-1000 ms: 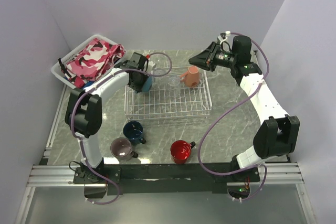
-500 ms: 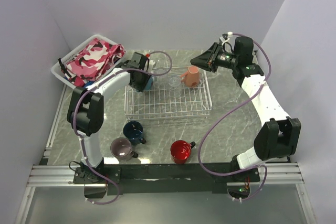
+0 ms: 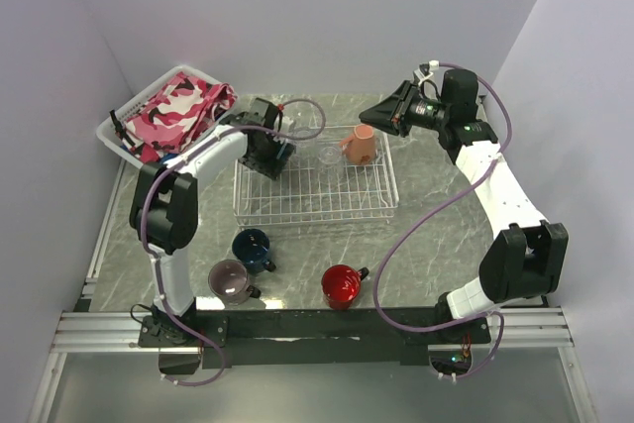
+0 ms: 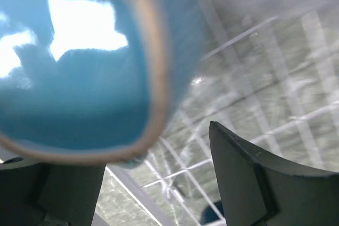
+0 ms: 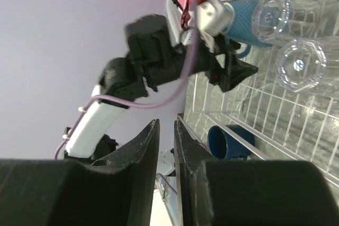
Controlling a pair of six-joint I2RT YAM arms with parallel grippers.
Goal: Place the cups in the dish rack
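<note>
The dish rack [image 3: 317, 207] stands mid-table. Inside it are a salmon mug [image 3: 361, 146], clear glasses [image 3: 326, 154] and, at its back left corner, a light blue mug [image 3: 284, 150]. My left gripper [image 3: 269, 153] is open right at that mug; in the left wrist view the mug's glossy blue end [image 4: 79, 62] fills the upper left, above the spread jaws of the gripper [image 4: 153, 168]. Navy [image 3: 253, 247], mauve [image 3: 230, 280] and red [image 3: 342, 285] mugs stand on the table in front of the rack. My right gripper [image 3: 372, 114] hovers over the rack's back right, shut and empty.
A white plastic basket [image 3: 117, 133] with pink cloth [image 3: 180, 106] sits at the back left, close to the left arm. Walls close in on the left, back and right. The right wrist view shows two glasses [image 5: 302, 64] and the navy mug [image 5: 228, 141].
My left gripper has opened and let go of the light blue mug at the rack's back left corner. The right gripper tilted slightly, then held still.
</note>
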